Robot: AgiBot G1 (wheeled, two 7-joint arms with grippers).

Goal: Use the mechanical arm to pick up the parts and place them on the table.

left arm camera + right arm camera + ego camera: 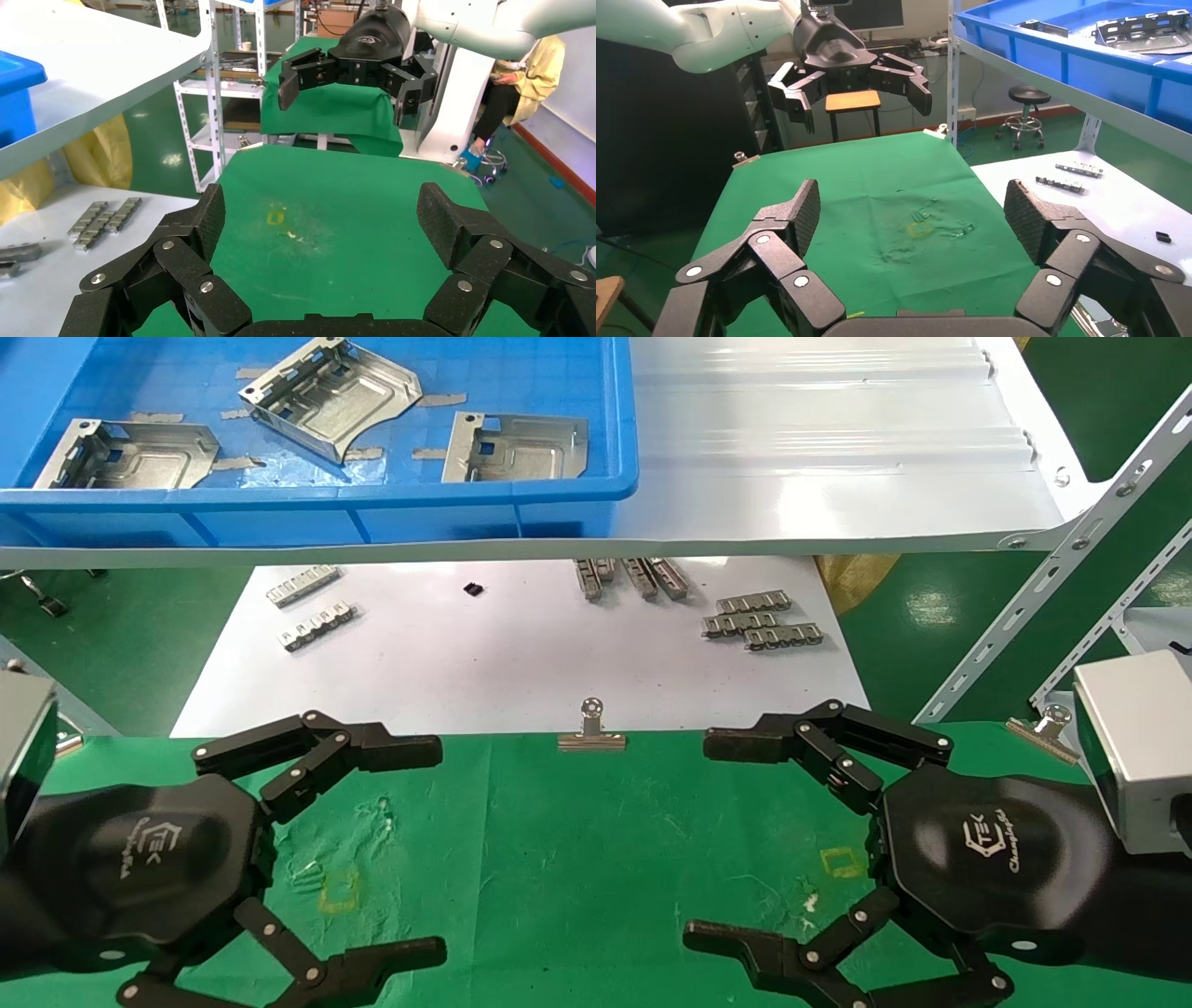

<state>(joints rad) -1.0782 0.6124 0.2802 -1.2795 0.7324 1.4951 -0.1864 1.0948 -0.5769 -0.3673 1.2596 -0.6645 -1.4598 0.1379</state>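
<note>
Three silvery sheet-metal parts lie in the blue bin (372, 509) on the upper shelf: one at the left (130, 455), one in the middle (331, 398), one at the right (517, 447). My left gripper (438, 850) and my right gripper (698, 836) hover low over the green cloth table (577, 859), facing each other, both open and empty. The left wrist view shows open fingers (323, 225) over the cloth and the right gripper (348, 77) beyond. The right wrist view shows open fingers (912, 221), the left gripper (852, 84) and two parts (1144, 31) in the bin.
A glossy white sheet (521, 663) beyond the cloth carries small toothed metal strips (759, 621). Silver binder clips (591, 728) sit at the cloth's far edge. Yellow square outlines (340, 891) mark the cloth. The white shelf (838, 449) overhangs, with perforated metal struts (1043, 589) at the right.
</note>
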